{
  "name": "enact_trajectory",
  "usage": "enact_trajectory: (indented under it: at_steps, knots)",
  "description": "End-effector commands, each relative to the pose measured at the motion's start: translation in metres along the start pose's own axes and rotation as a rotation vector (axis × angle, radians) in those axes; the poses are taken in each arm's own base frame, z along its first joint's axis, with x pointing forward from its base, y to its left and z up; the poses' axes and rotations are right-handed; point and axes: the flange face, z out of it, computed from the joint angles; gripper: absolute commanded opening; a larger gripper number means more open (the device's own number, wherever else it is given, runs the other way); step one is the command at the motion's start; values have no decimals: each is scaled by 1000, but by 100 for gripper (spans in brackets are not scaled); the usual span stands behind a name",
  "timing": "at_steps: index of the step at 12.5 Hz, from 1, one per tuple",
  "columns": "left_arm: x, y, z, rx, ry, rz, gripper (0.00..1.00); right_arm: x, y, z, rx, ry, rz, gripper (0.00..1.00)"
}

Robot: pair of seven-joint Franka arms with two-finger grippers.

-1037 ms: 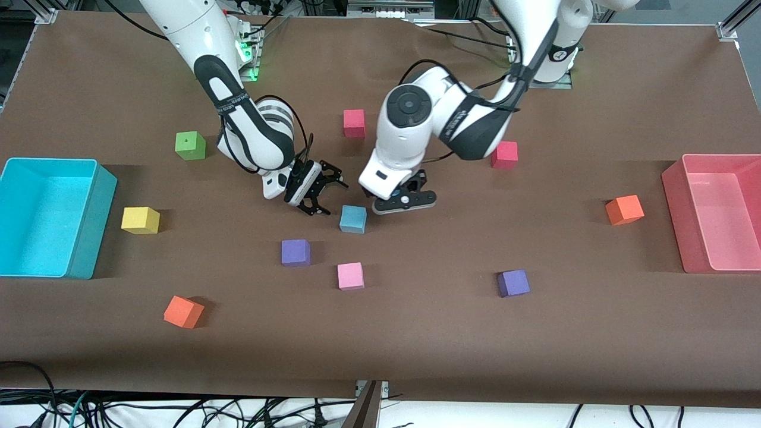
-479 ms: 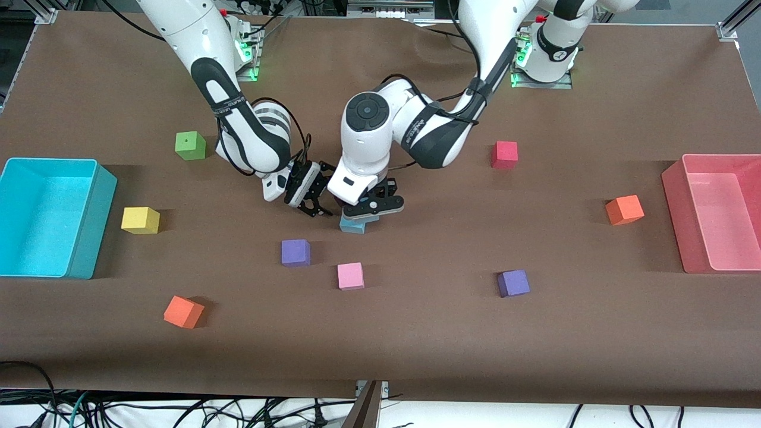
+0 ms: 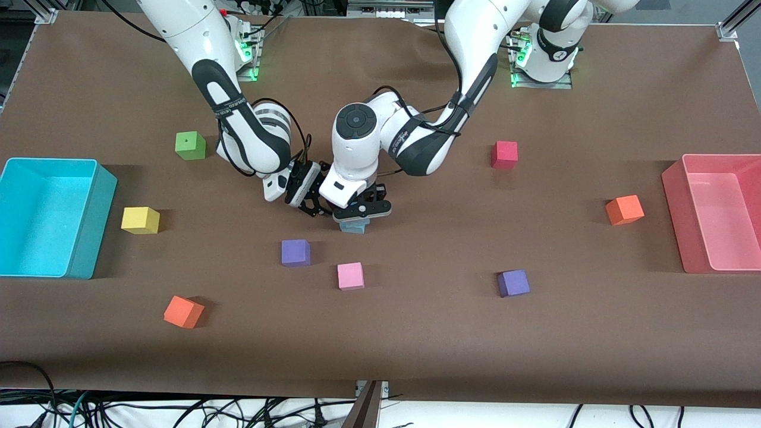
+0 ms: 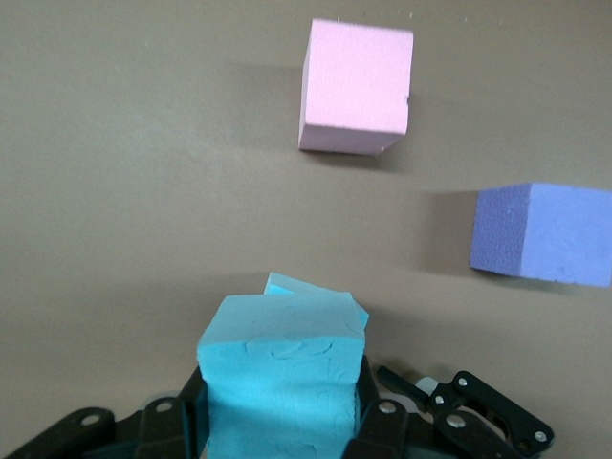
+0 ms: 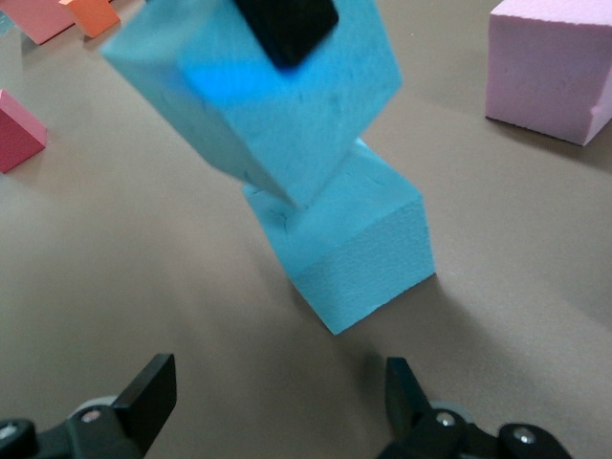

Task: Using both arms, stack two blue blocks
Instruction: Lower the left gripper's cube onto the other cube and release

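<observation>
One blue block (image 4: 282, 382) is held between the fingers of my left gripper (image 3: 361, 213), which is shut on it. It hangs tilted directly over the second blue block (image 5: 354, 249), which rests on the table (image 3: 355, 227). Whether the two touch I cannot tell. In the left wrist view only a corner of the lower block (image 4: 298, 287) peeks out past the held one. In the right wrist view one black finger of the left gripper presses on the held block (image 5: 258, 96). My right gripper (image 3: 315, 199) waits open just beside the pair, toward the right arm's end, nothing between its fingers (image 5: 153, 387).
A pink cube (image 3: 350, 276) and a purple cube (image 3: 295, 252) lie nearer the front camera than the blue pair. Another purple cube (image 3: 513, 283), red (image 3: 504, 154), orange (image 3: 624, 209), yellow (image 3: 140, 220) and green (image 3: 190, 145) cubes are scattered. A cyan bin (image 3: 95, 226) and a pink bin (image 3: 675, 202) stand at the ends.
The left arm has carried its blue block toward the right arm's end and now holds it over the block on the table. The right gripper has hardly moved.
</observation>
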Motion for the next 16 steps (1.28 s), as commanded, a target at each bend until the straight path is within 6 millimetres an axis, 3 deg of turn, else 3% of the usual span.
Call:
enact_trajectory:
  at_steps: [1, 10, 13, 16]
  knots:
    - [-3, 9, 2, -10, 10, 6, 0, 1, 2, 4, 1, 18, -5, 96]
    - [-11, 15, 15, -28, 20, 17, 0, 0, 3, 7, 1, 16, -4, 98]
    - [-11, 14, 16, -27, 18, 16, 50, 2, 4, 6, 0, 21, -4, 98]
    - [-12, 13, 17, -20, 12, 14, 62, 3, 4, 7, -1, 22, -5, 98]
